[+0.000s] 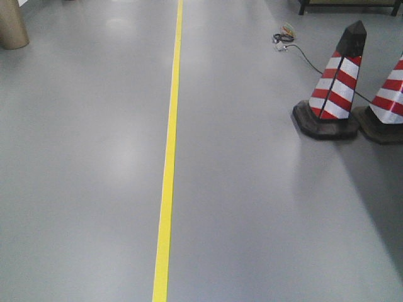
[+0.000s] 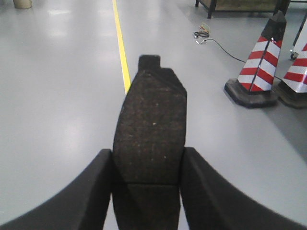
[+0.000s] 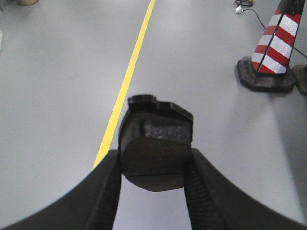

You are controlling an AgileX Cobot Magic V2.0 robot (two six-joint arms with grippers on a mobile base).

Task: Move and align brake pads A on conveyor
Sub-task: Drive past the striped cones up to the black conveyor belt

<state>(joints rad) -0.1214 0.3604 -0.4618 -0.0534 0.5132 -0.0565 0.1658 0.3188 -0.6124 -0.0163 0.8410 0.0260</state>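
In the left wrist view a dark grey brake pad (image 2: 151, 129) stands lengthwise between the black fingers, its end tab pointing away and a thin cross groove near the fingertips; my left gripper (image 2: 147, 167) is shut on it. The right wrist view shows a second brake pad (image 3: 156, 143), seen more end-on, clamped between the fingers of my right gripper (image 3: 154, 165). Both pads hang above the grey floor. The conveyor is out of view in every frame, and neither arm shows in the front view.
A yellow floor line (image 1: 167, 170) runs away from me down the grey floor. Two red-and-white traffic cones (image 1: 337, 85) (image 1: 390, 94) stand at the right, with a black cable (image 1: 286, 41) behind them. A tan cylinder (image 1: 11, 24) stands at the far left.
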